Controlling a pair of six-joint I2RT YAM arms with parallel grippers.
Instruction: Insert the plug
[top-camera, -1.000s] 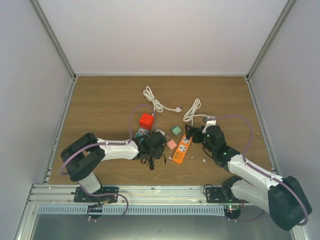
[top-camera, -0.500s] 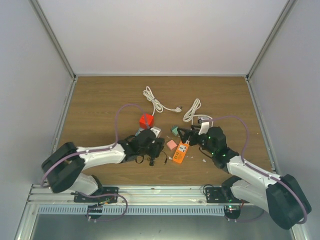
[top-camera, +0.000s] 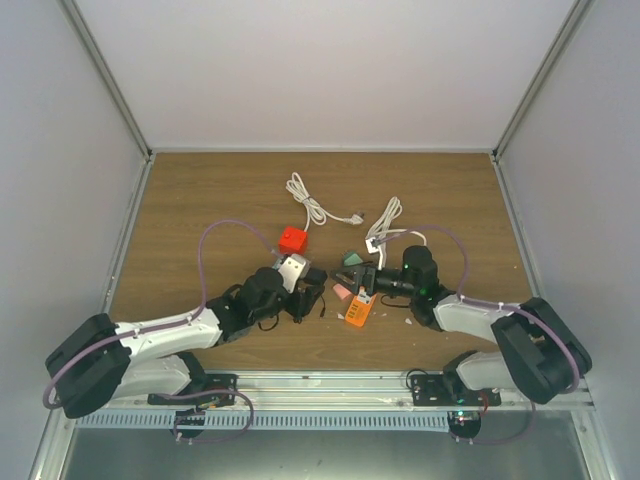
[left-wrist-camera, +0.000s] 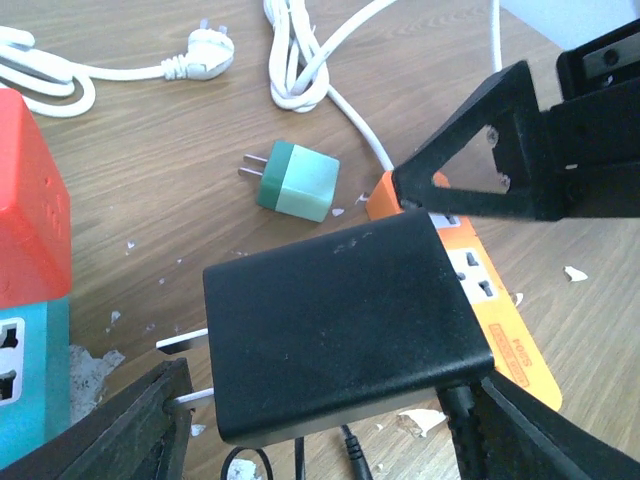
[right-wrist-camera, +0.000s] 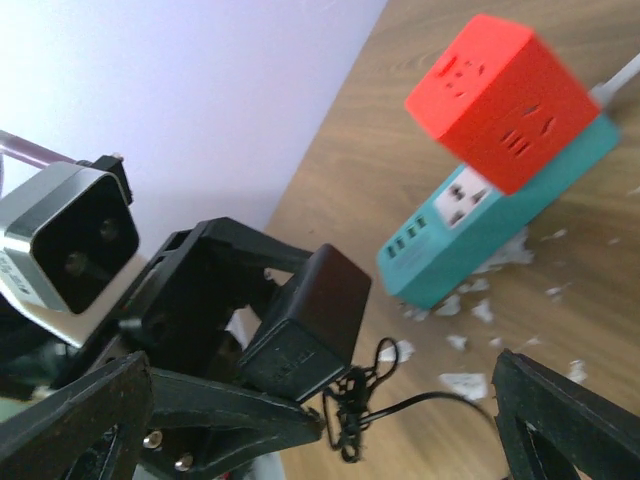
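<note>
left fingers (left-wrist-camera: 130, 425) have lifted the adapter (left-wrist-camera: 340, 320) (right fingers (right-wrist-camera: 570, 420) wide).

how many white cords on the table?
2. One white cord lies beyond the red cube socket; the second white cord lies right of it, beyond the orange power strip. More may be hidden.

right fingers (left-wrist-camera: 470, 190) have swung left toward the black adapter (left-wrist-camera: 340, 320).
</note>
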